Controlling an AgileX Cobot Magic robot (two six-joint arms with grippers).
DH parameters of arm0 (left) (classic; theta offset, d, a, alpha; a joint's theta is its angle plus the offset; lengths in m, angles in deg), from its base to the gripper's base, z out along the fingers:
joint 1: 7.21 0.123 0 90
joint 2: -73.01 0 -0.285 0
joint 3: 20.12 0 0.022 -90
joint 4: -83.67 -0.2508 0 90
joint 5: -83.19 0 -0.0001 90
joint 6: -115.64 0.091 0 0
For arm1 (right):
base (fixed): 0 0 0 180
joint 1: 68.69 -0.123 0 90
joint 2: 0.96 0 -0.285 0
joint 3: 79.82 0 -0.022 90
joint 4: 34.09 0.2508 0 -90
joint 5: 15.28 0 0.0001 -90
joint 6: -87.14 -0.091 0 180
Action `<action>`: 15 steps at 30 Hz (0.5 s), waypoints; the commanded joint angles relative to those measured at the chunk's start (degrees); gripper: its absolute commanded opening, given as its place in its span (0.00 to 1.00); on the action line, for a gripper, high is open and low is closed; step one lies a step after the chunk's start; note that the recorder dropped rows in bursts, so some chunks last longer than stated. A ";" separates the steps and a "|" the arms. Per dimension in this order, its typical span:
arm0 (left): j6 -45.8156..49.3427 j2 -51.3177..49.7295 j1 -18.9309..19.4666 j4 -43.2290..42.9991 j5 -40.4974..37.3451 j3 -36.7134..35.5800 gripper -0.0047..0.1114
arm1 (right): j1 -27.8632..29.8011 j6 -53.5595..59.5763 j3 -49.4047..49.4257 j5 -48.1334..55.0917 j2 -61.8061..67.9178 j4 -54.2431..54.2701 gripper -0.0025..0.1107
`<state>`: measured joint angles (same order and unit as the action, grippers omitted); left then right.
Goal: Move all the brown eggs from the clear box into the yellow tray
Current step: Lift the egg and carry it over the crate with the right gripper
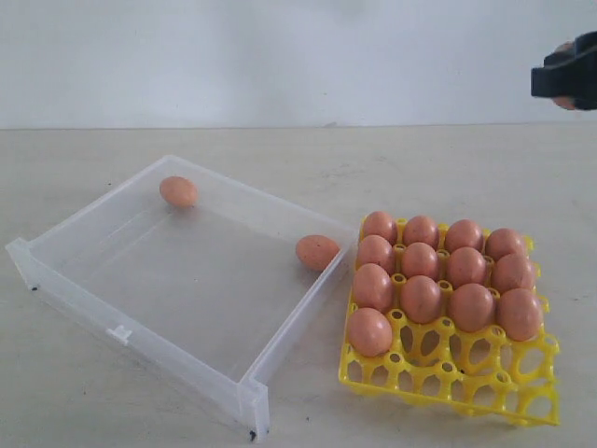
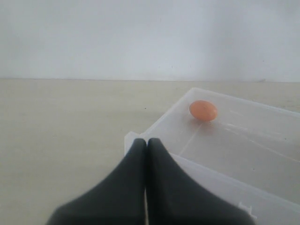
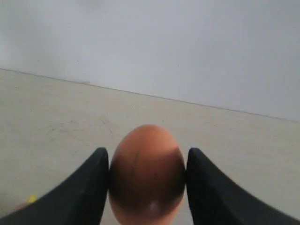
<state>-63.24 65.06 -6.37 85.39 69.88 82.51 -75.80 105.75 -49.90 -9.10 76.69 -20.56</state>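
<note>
**Right pincer holds one egg high; two more wait in the box.**

The left gripper (image 2: 146, 140) is held raised outside the box's corner, its black jaws pressed together on nothing. The shallow, transparent plastic clear box (image 1: 84, 299) keeps two smooth, orange-brown oval brown eggs, one in its eleven o'clock corner (image 1: 177, 191) and one against its three o'clock wall (image 1: 317, 252). At the box's three o'clock, the bright yellow tray (image 1: 536, 411) of plastic lattice holds thirteen, with three near cells free. At the tray's one o'clock, raised and roughly level, the right gripper (image 3: 147, 154) clasps the held egg (image 3: 146, 183) across its widest girth. These eggs are probably light, rigid, slick and brittle, so a gentle squeeze there suits them.
</note>
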 commanded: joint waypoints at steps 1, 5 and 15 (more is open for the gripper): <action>0.03 0.17 -0.25 0.31 0.00 0.15 0.00 | -0.15 20.54 -14.75 11.24 13.12 27.21 0.02; 0.03 0.17 -0.25 0.31 0.00 0.15 0.00 | -1.93 62.10 -23.21 49.22 24.29 84.74 0.02; 0.03 0.17 -0.25 0.31 0.00 0.15 0.00 | -0.07 75.10 -3.57 62.74 17.59 86.41 0.02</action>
<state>-63.24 65.06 -6.37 85.39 69.88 82.51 -79.77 176.93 -60.19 53.74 97.51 65.12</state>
